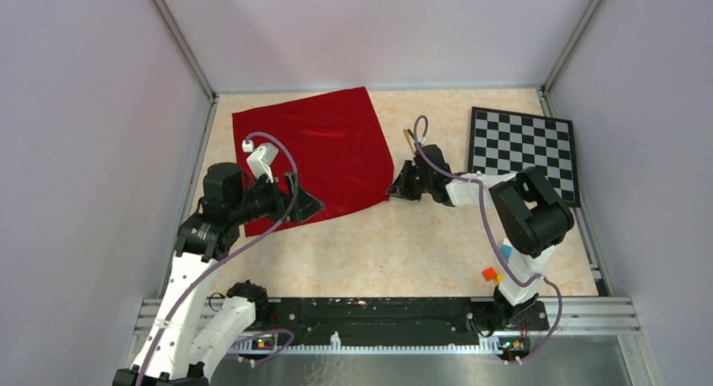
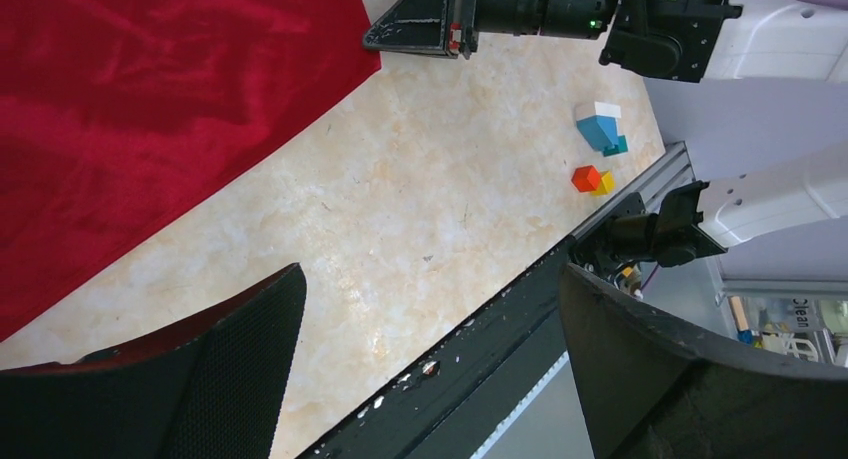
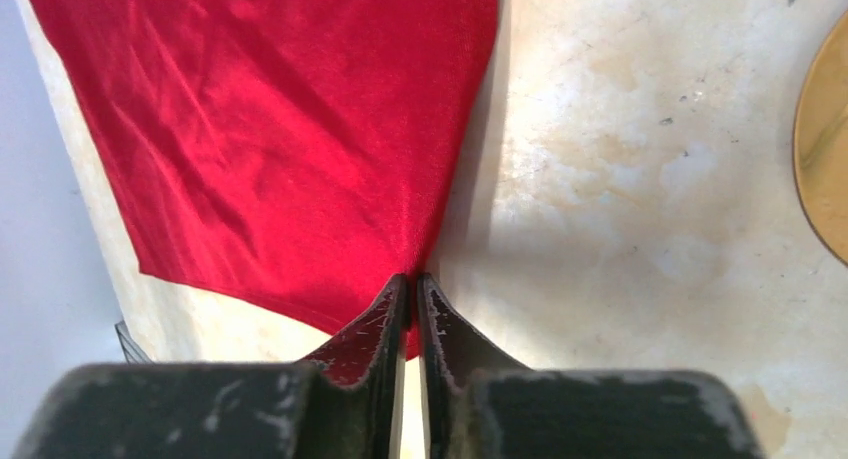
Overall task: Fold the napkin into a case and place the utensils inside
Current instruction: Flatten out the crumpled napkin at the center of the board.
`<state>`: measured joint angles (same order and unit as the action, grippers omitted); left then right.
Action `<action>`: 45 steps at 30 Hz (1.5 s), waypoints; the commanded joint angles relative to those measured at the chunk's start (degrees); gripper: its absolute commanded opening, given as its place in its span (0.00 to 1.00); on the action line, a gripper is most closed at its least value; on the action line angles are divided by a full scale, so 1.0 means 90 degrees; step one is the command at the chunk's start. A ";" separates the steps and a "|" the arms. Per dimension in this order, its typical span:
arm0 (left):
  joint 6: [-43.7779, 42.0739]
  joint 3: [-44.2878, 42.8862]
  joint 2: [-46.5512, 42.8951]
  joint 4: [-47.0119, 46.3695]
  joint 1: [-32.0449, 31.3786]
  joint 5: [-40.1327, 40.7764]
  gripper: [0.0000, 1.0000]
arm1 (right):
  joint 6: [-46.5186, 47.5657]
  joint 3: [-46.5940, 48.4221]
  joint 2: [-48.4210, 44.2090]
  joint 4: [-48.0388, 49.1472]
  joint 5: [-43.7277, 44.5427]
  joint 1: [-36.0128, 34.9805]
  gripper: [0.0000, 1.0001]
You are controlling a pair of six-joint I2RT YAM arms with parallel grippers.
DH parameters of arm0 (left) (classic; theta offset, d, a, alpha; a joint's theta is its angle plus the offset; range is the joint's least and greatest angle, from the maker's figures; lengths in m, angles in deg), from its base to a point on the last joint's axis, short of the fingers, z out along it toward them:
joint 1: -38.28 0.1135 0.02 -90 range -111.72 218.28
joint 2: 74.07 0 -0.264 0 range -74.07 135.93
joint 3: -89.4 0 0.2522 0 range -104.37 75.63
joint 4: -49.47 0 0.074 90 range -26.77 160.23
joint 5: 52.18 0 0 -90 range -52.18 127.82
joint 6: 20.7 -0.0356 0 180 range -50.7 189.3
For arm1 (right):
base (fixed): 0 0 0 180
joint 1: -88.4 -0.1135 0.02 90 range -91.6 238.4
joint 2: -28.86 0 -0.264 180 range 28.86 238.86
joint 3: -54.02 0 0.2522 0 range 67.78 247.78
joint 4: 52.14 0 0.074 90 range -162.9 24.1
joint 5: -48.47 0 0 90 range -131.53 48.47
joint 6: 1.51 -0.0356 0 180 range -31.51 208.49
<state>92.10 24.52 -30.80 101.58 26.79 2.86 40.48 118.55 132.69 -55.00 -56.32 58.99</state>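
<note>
The deep-red napkin (image 1: 315,146) lies spread flat at the back left of the table; it also shows in the left wrist view (image 2: 130,109) and the right wrist view (image 3: 290,129). My right gripper (image 1: 393,190) is shut, pinching the napkin's near right corner (image 3: 412,279). My left gripper (image 1: 307,203) is open at the napkin's near left corner; one finger (image 2: 230,369) hangs over the cloth edge. A gold spoon handle (image 1: 409,137) peeks out behind the right arm's cable, and a gold curved edge (image 3: 825,159) shows beside the right gripper. The fork is hidden.
A black-and-white checkered board (image 1: 523,150) lies at the back right. Small coloured blocks (image 1: 496,272) sit near the right arm's base, also seen in the left wrist view (image 2: 595,154). Walls close in the table at left, back and right. A black rail (image 1: 378,310) runs along the front.
</note>
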 commanded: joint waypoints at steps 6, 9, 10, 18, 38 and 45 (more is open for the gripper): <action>0.0552 0.0034 -0.0660 -0.0196 -0.0013 0.0587 0.99 | 0.0973 0.0681 -0.1122 0.0352 -0.0218 -0.0287 0.13; 0.0613 0.0078 -0.0718 -0.0230 -0.0013 0.0886 0.99 | 0.0910 0.0869 -0.1537 -0.0826 0.0102 -0.0293 0.50; 0.0595 0.0062 -0.0708 -0.0196 -0.0013 0.1059 0.99 | 0.0770 0.0673 -0.1747 -0.1034 0.0071 -0.0296 0.56; 0.0346 -0.0105 -0.0290 0.0007 -0.0013 0.1918 0.99 | 0.0957 0.0319 -0.1826 -0.1728 0.0215 -0.0041 0.70; 0.0730 -0.0075 0.0116 -0.0241 -0.0015 0.1530 0.99 | -0.0168 0.0825 0.0477 0.1327 -0.1475 0.0027 0.60; 0.0458 -0.0470 0.0200 -0.0060 -0.0013 0.1881 0.99 | 0.0470 0.0889 -0.1373 0.1414 -0.1222 -0.0460 0.65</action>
<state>98.14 23.71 -28.82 101.60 26.79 17.96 42.62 123.42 131.82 -50.26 -65.78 57.13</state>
